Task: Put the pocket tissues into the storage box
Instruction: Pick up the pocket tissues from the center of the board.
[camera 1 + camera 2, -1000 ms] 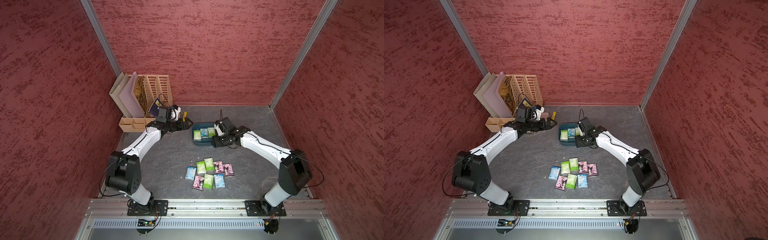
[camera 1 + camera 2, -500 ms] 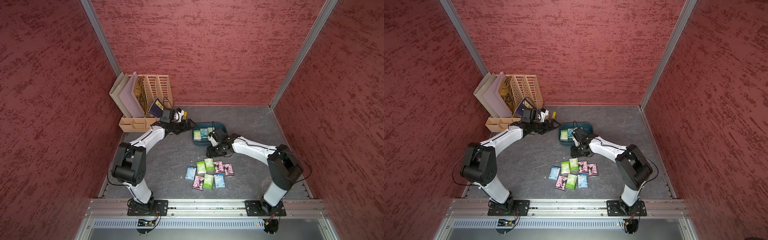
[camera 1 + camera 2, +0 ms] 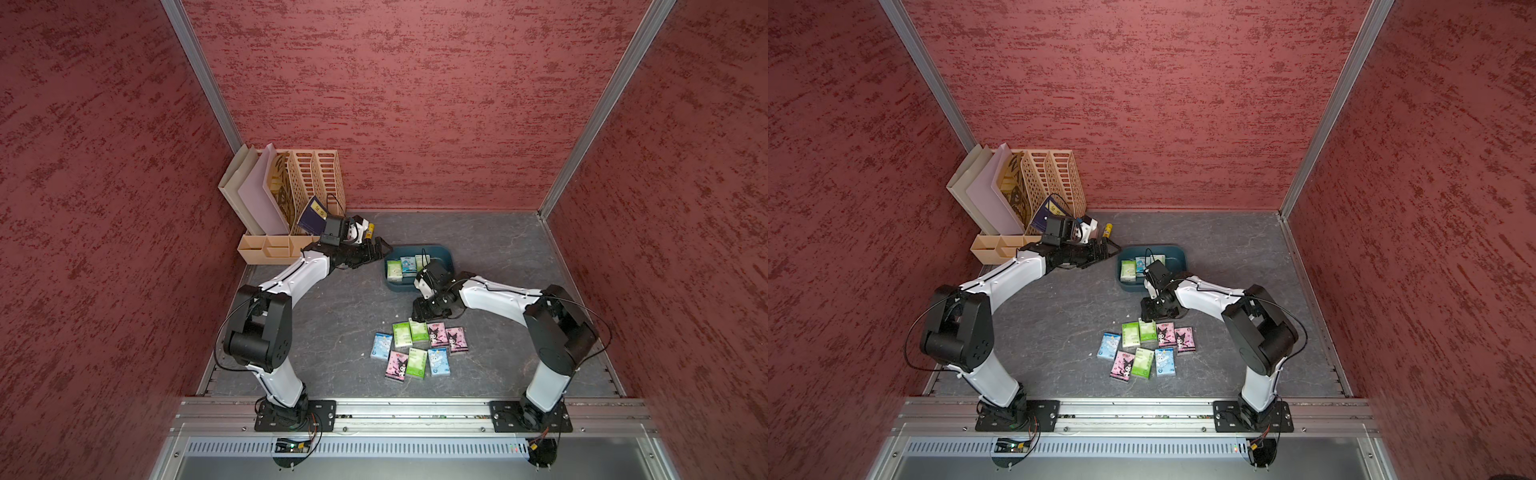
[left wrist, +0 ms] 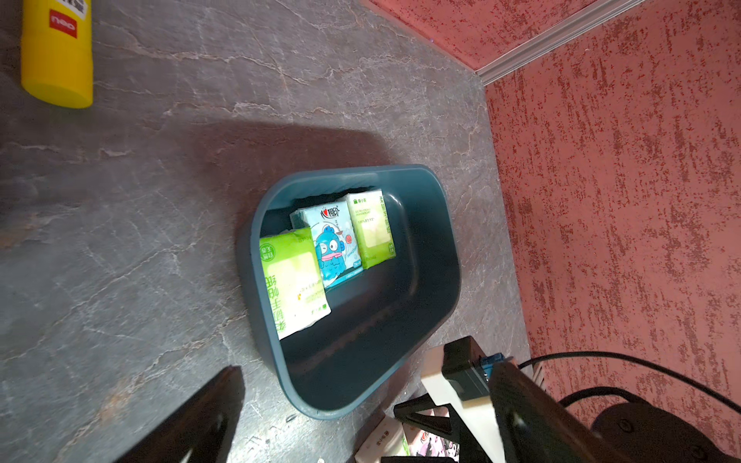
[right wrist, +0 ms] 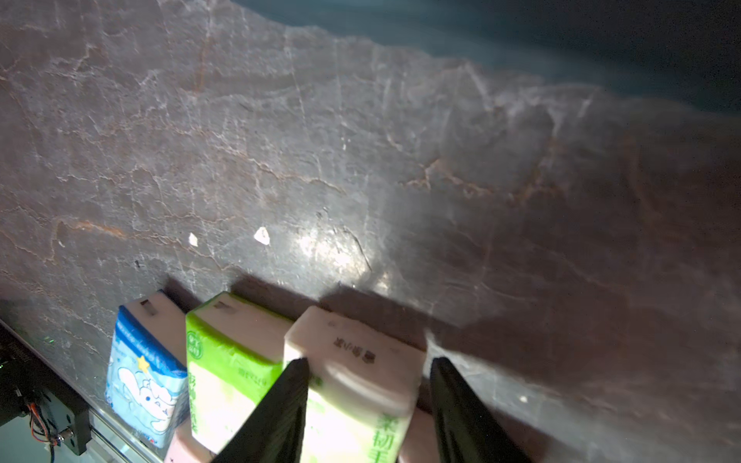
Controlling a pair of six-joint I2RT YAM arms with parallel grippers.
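While the left arm (image 3: 299, 270) reaches low and nearly level, left fingers (image 4: 188, 425) spread wide beside the storage box (image 3: 442, 251), the right arm (image 3: 494, 297) bends down to the surface (image 3: 332, 316). The beige organiser (image 3: 307, 183) stands behind the left arm; the box holds three pocket tissues (image 4: 324, 240), with eight more clustered in front. The right fingers (image 5: 280, 413) straddle a green pack (image 5: 357, 377) at the cluster's edge, clamped or not I cannot tell; a yellow tube (image 4: 56, 52) lies near the box.

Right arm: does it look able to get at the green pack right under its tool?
Likely yes. The right tool straddles the green pack, jaws on either side, with nothing above it. A second green pack lies close beside it, so one side has little room.
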